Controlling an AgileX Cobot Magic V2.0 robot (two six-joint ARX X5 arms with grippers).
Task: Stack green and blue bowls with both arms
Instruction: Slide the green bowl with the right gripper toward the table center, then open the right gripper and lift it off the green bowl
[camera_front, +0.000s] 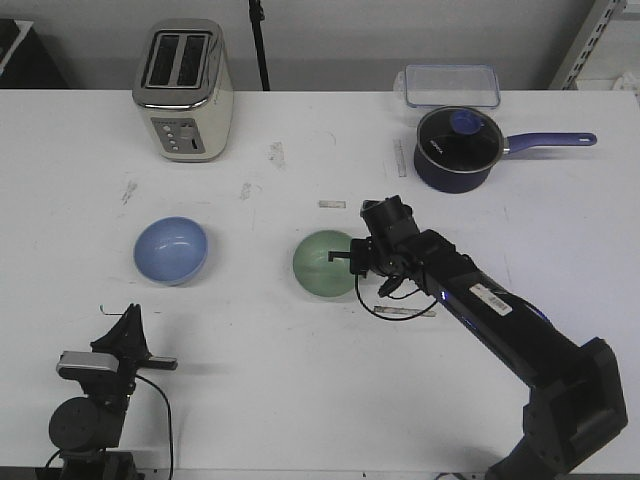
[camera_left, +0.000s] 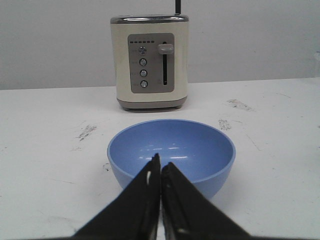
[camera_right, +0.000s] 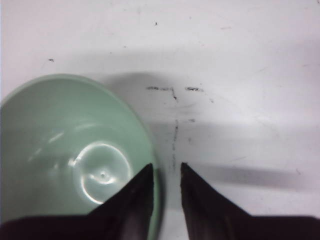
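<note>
The pale green bowl (camera_front: 322, 265) sits upright near the middle of the table. My right gripper (camera_front: 353, 257) is at its right rim. In the right wrist view the jaws are slightly apart (camera_right: 166, 169): one finger is over the inside of the green bowl (camera_right: 65, 150), the other over the table outside, with the rim between them. The blue bowl (camera_front: 171, 250) sits upright to the left. My left gripper (camera_front: 130, 318) is low near the table's front edge, well short of it. In the left wrist view its jaws (camera_left: 161, 164) are shut and empty, pointing at the blue bowl (camera_left: 200, 145).
A cream toaster (camera_front: 185, 90) stands at the back left, behind the blue bowl, and shows in the left wrist view (camera_left: 150, 62). A dark blue long-handled saucepan (camera_front: 458, 148) and a clear plastic box (camera_front: 452, 85) stand at the back right.
</note>
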